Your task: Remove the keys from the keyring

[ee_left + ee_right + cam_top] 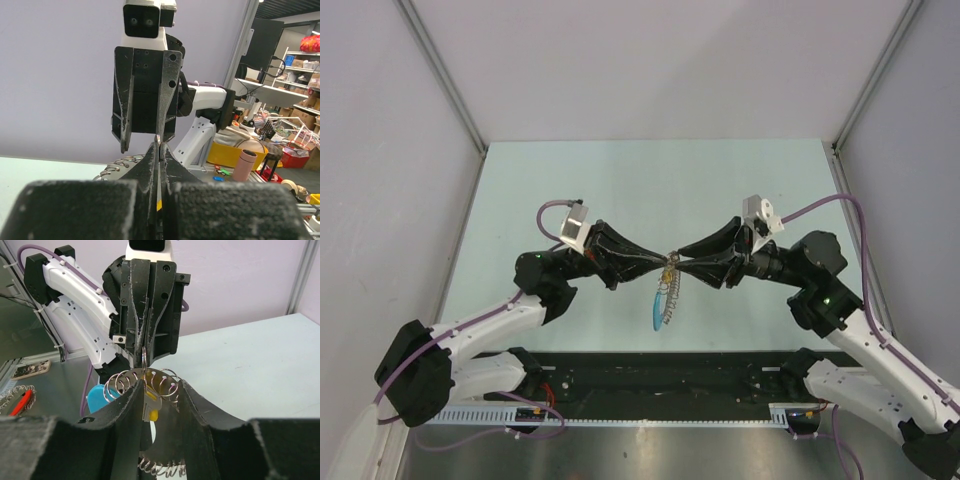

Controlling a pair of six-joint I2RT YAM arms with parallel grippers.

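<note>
Above mid-desk [650, 180], both arms meet tip to tip, clear of the surface. Left claw [658, 262] is clenched on the keyring [144, 356]; right wrist view shows the thin loop edge-on, pinched between its closed tips. Right claw [682, 262] is released, jaws apart and straddling the top of the bunch. Can't tell if either right claw pad touches metal. Keys [667, 298] hang off the ring between the two claws and dangle straight down toward the near edge, off the desk. Blue piece [656, 314] is on the left side of the bunch, lowest part of it. Right wrist view: several small wire loops fan out just under the ring, sitting between the right claw's fingers [134, 402]. Left wrist view: ring barely visible at its own tips, the right claw upright opposite.
</note>
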